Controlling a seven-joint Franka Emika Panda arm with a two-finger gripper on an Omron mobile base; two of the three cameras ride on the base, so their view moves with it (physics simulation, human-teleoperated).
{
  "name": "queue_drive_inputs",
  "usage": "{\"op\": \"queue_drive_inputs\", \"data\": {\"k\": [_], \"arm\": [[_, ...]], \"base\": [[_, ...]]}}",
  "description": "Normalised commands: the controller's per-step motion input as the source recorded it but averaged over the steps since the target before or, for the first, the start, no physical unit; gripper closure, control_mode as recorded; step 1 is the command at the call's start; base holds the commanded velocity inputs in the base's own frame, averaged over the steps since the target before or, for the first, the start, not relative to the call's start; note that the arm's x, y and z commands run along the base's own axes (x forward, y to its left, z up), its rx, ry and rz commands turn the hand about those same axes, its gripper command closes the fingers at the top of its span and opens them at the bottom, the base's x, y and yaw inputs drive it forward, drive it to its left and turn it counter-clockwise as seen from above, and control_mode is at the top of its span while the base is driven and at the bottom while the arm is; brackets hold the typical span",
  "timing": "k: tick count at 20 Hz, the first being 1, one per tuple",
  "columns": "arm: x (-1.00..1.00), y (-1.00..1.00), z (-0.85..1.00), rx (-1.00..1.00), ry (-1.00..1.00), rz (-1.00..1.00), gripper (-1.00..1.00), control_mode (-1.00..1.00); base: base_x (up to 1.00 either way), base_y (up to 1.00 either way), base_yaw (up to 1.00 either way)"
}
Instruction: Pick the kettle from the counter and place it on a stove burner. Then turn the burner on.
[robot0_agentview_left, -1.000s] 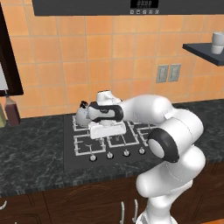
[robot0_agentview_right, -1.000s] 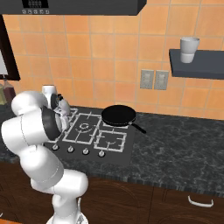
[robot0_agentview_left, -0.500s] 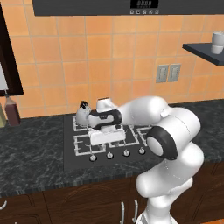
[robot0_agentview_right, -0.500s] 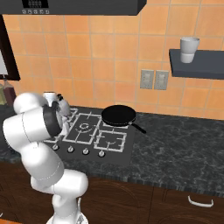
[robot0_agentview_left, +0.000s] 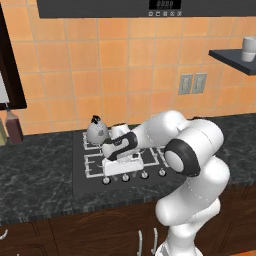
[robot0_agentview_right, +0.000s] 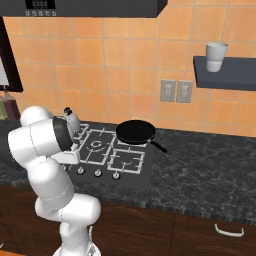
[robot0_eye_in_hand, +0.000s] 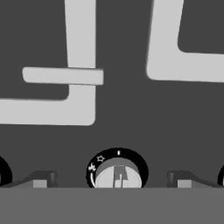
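The small silvery kettle stands upright on the rear left stove burner, with nothing touching it; from the right side the kettle peeks out behind my upper arm. My gripper hangs low over the stove's front edge, in front of the kettle and apart from it. In the hand view the gripper is open, its two fingertips standing either side of a round control knob without touching it. The dark marbled counter surrounds the stove.
A black frying pan sits on the rear right burner, handle pointing right. More knobs line the stove front. A brown bottle stands at the far left of the counter. A wall shelf with a cup hangs at the upper right.
My hand has come away from beside the kettle, moving down and toward the front of the stove to the knob row. The kettle stays on its burner.
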Motion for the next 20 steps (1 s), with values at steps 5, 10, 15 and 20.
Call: {"op": "queue_drive_inputs", "data": {"k": [5, 10, 15, 20], "arm": [[-0.29, 0.00, -0.01, 0.00, -0.02, 0.00, -1.00, -1.00], [-0.07, 0.00, -0.06, 0.00, -0.05, 0.00, -1.00, -1.00], [0.30, 0.00, -0.02, -0.01, 0.00, -0.01, -1.00, -1.00], [0.16, 0.00, 0.00, -0.03, 0.00, -0.02, -1.00, -1.00]], "base": [[0.00, 0.00, 0.00], [0.00, 0.00, 0.00], [0.00, 0.00, 0.00], [0.00, 0.00, 0.00]]}}
